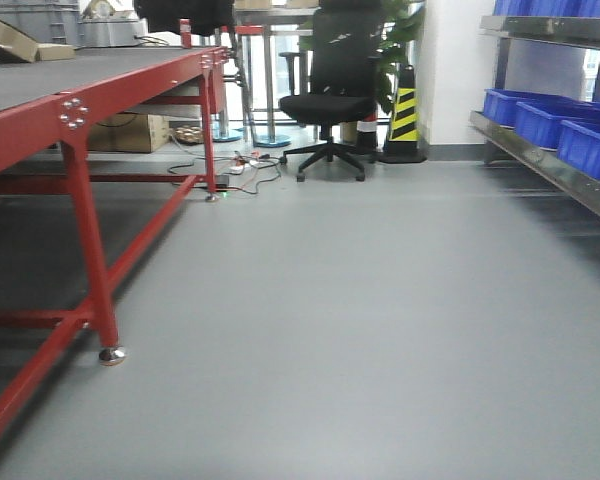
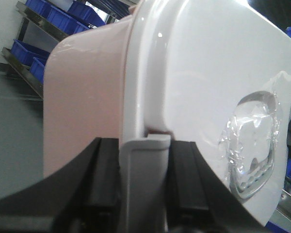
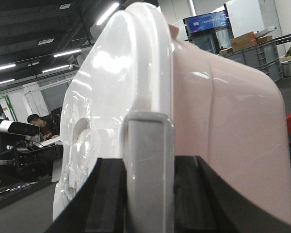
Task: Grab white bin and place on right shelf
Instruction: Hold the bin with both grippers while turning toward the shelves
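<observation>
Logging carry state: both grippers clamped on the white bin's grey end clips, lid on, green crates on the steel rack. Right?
Wrong on one point: the crates on the steel rack are blue, not green, as the front-facing view shows. The rest stands: left gripper and right gripper each clamp a grey clip of the white bin, lid on.

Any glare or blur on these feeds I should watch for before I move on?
Left wrist view: strong glare on the lid of the white bin, crinkled clear tape glinting, blue crates behind soft. Right wrist view: ceiling lights streak across the lid, hall background dim. Front view: even light, slightly soft overall; right shelf rail readable.
</observation>
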Available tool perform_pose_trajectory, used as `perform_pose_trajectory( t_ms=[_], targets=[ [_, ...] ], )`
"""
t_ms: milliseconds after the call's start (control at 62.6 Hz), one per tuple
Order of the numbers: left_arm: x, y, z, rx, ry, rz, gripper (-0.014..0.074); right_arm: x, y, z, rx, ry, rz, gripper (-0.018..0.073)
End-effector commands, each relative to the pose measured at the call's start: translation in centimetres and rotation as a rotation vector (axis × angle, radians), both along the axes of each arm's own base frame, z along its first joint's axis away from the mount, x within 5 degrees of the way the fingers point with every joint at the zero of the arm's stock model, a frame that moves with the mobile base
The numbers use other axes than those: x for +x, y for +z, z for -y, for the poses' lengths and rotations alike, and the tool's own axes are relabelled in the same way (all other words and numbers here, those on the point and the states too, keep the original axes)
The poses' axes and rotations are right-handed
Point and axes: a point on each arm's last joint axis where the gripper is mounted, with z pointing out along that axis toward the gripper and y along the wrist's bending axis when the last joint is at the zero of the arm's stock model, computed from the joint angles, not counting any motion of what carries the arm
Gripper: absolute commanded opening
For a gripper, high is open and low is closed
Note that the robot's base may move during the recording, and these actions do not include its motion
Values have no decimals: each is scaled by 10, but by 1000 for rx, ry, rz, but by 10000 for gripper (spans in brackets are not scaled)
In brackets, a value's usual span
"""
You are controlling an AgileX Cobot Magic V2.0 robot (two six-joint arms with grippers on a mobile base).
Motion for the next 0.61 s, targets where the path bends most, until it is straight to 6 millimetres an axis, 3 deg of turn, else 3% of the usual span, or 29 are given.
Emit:
perform_pose_trajectory(
  t_ms=[0,591],
  targets=[
    [-40,18,20,48,-268,121,-118,-42,18,-21,-22,304,134,89],
    [-40,18,20,48,-268,121,-118,-42,18,-21,-22,304,134,89]
  ],
)
